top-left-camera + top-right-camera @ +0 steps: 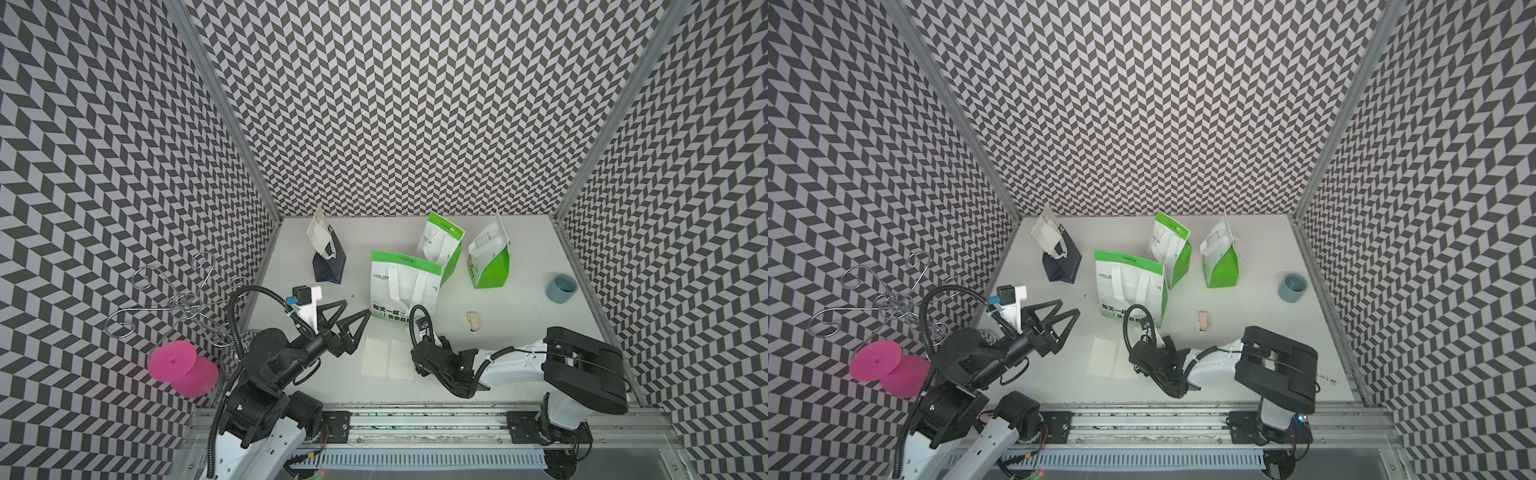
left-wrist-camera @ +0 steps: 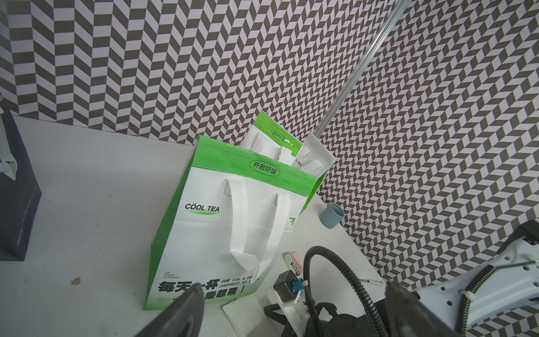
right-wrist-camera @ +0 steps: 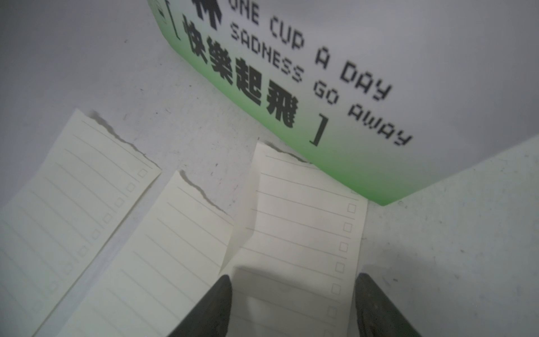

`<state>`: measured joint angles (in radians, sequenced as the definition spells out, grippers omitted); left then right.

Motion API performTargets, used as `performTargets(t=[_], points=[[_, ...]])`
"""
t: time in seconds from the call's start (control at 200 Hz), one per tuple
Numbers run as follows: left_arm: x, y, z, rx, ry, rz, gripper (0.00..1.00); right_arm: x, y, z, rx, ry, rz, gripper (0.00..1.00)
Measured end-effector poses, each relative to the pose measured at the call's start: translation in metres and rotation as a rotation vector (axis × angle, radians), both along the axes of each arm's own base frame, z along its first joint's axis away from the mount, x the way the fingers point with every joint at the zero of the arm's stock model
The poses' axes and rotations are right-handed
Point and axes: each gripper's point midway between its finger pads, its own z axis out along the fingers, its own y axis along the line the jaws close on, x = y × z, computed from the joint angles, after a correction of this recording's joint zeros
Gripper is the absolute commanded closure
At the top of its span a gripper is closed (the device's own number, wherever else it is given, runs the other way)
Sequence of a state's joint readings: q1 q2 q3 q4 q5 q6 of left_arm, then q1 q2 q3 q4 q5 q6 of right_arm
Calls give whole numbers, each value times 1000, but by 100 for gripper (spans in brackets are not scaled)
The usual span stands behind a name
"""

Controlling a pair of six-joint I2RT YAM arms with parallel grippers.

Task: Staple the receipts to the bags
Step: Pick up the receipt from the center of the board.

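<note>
The task was judged to be at an early stage. Of the four bags, only the navy bag [image 1: 328, 270] at the back left was seen with a cream slip [image 1: 319, 237] standing at its top. Whether that slip had been stapled could not be told. No receipt could be made out with certainty on the large green bag [image 1: 403, 286] in the middle. The same was true of the two smaller green bags [image 1: 442, 245] behind it; a white flap at the top of one of them could not be identified.

Three receipts [image 1: 388, 357] lay flat on the worktop [image 1: 519, 332], just in front of the large green bag. In the right wrist view, the nearest receipt [image 3: 300, 233] was seen to overlap the edge of the middle receipt [image 3: 163, 256], with its far end touching the bag's base. The third receipt [image 3: 73, 204] lay apart.

The stapler [image 1: 473, 322] lay on the worktop to the right of the large green bag, with neither hand on it.

The right hand [image 3: 294, 309] was held low, with its fingers [image 3: 215, 306] set apart on either side of the nearest receipt's close end. No pinch on the paper was seen. The left hand [image 1: 357, 307] was held wide and empty above the worktop, near the receipts.

Three receipts were therefore judged left to be placed and stapled.
</note>
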<state>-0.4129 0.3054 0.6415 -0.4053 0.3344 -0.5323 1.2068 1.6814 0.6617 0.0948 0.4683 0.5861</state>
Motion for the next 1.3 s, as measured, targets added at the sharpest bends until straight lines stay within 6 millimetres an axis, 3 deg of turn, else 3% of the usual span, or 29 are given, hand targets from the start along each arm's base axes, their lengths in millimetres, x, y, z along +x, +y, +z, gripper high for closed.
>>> performTargets(t=[0.125, 0.255, 0.305, 0.371, 0.421, 0.701, 0.886, 1.107, 1.297], points=[[0, 0, 0, 0, -1, 0, 3, -2, -4, 0, 17, -2, 3, 62], [0, 0, 0, -1, -2, 0, 3, -1, -5, 0, 27, 1, -3, 67], [0, 0, 0, -1, -2, 0, 3, -1, -2, 0, 37, 1, -2, 61], [0, 0, 0, -1, -2, 0, 3, -1, 1, 1, 55, 4, -2, 40], [0, 0, 0, -1, -2, 0, 3, -2, 4, 2, 63, 7, 10, 33], [0, 0, 1, -2, -5, 0, 3, -17, 1, 13, 42, 39, 64, 17], [0, 0, 1, -2, -6, 0, 3, -22, 9, 17, 49, 54, 97, 17], [0, 0, 1, -2, -6, -1, 3, -20, 17, 4, 15, 66, 104, 28], [0, 0, 1, -1, -7, 0, 3, -19, 16, 2, 14, 58, 98, 53]])
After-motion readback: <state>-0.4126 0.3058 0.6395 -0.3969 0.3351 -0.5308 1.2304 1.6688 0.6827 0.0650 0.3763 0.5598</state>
